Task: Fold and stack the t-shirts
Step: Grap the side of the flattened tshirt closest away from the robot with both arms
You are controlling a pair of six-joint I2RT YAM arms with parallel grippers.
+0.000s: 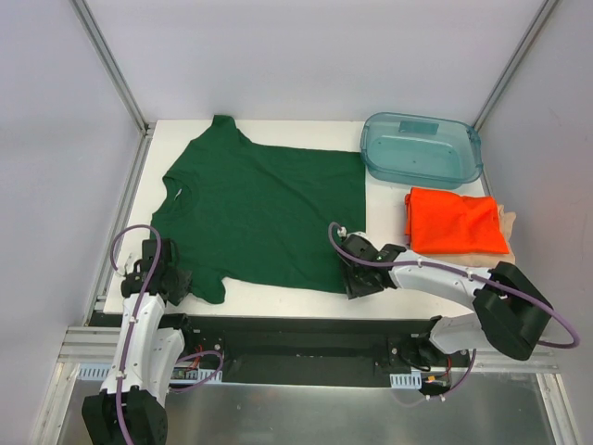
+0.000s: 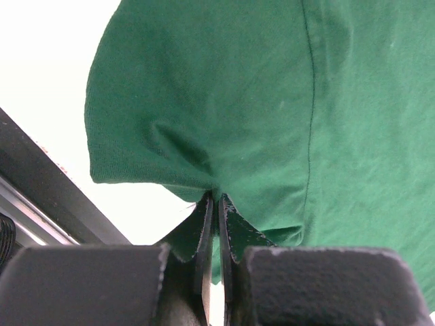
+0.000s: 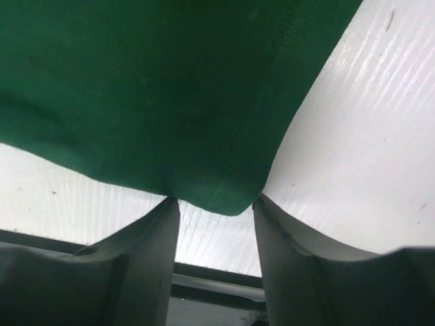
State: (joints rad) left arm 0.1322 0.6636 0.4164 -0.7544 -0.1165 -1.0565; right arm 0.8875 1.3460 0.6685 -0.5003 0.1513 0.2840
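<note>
A large dark green t-shirt (image 1: pixel 264 209) lies spread on the white table (image 1: pixel 278 298), collar to the left. My left gripper (image 1: pixel 182 284) is shut on the near sleeve's hem; in the left wrist view the cloth (image 2: pixel 224 102) bunches at the closed gripper (image 2: pixel 217 198). My right gripper (image 1: pixel 353 281) is open at the shirt's near right corner; in the right wrist view the corner (image 3: pixel 224 197) sits between the spread fingers (image 3: pixel 153 244) of the gripper (image 3: pixel 215 202). A folded orange t-shirt (image 1: pixel 456 221) lies on a folded beige one (image 1: pixel 491 254) at the right.
A translucent teal plastic tub (image 1: pixel 422 148) stands at the back right, just behind the orange stack. A black rail (image 1: pixel 296 329) runs along the table's near edge. Grey walls and metal frame posts (image 1: pixel 111 65) enclose the table.
</note>
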